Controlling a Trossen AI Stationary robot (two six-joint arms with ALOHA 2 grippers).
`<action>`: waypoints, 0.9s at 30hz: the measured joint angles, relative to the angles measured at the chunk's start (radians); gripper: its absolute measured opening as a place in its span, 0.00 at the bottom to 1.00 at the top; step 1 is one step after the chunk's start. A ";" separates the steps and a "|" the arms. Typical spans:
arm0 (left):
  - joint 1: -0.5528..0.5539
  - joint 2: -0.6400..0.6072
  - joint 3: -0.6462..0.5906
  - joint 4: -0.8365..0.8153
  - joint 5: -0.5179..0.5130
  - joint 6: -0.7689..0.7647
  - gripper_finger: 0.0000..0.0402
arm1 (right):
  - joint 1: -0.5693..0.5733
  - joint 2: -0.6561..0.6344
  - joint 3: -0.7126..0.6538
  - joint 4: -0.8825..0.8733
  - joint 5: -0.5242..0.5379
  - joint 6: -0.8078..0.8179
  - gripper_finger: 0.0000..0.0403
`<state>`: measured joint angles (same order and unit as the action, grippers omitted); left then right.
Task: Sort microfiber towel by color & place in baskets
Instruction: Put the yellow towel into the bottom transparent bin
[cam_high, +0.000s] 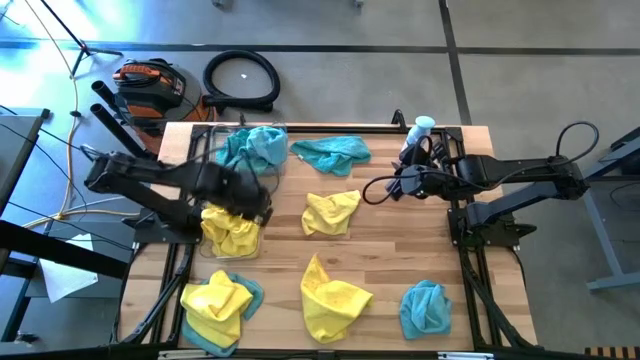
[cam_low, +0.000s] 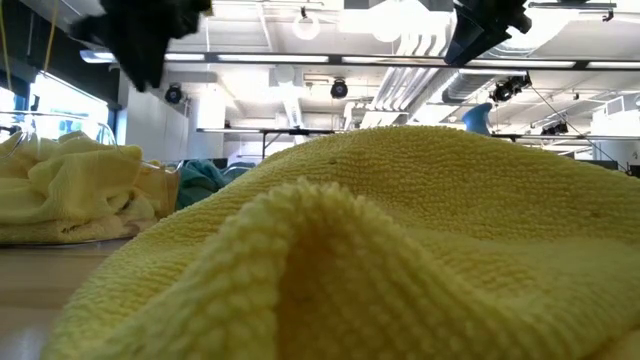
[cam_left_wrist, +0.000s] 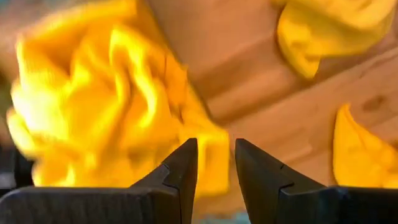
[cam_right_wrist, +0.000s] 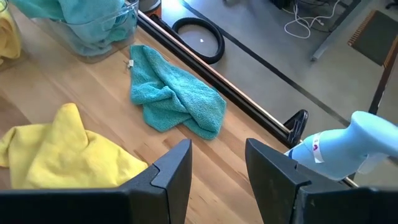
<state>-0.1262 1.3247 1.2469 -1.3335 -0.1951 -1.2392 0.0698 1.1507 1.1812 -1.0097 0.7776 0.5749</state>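
Note:
Yellow and teal microfiber towels lie scattered on the wooden table. One clear basket (cam_high: 232, 235) holds yellow towels; another (cam_high: 250, 148) at the far left holds teal ones. My left gripper (cam_high: 255, 195) hovers just past the yellow basket, open and empty (cam_left_wrist: 216, 146), above a heap of yellow towel (cam_left_wrist: 93, 106). My right gripper (cam_high: 375, 190) hangs open and empty (cam_right_wrist: 217, 149) over the table's middle right, facing a loose teal towel (cam_right_wrist: 177, 99) and a yellow towel (cam_right_wrist: 68, 152). Loose towels also lie near the front: yellow (cam_high: 332, 295), teal (cam_high: 425, 308), and a yellow-on-teal pile (cam_high: 220, 305).
A white-and-blue bottle (cam_high: 418, 135) stands at the far right corner by the right arm. In the low view a yellow towel (cam_low: 400, 250) fills the foreground. A black hose coil (cam_high: 241, 78) and an orange tool (cam_high: 150, 85) lie on the floor beyond the table's far edge.

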 joint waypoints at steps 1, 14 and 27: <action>-0.038 0.000 0.000 -0.013 0.002 -0.060 0.24 | 0.000 0.000 0.000 -0.003 0.000 0.000 0.36; -0.480 0.007 -0.001 -0.128 0.162 -0.604 0.24 | 0.000 0.000 0.000 -0.004 -0.004 0.050 0.36; -0.759 0.013 -0.249 0.254 0.266 -0.832 0.37 | 0.000 0.000 0.000 -0.003 -0.035 0.195 0.36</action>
<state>-0.8856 1.3380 0.9979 -1.0794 0.0712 -2.0716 0.0696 1.1507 1.1812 -1.0126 0.7426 0.7696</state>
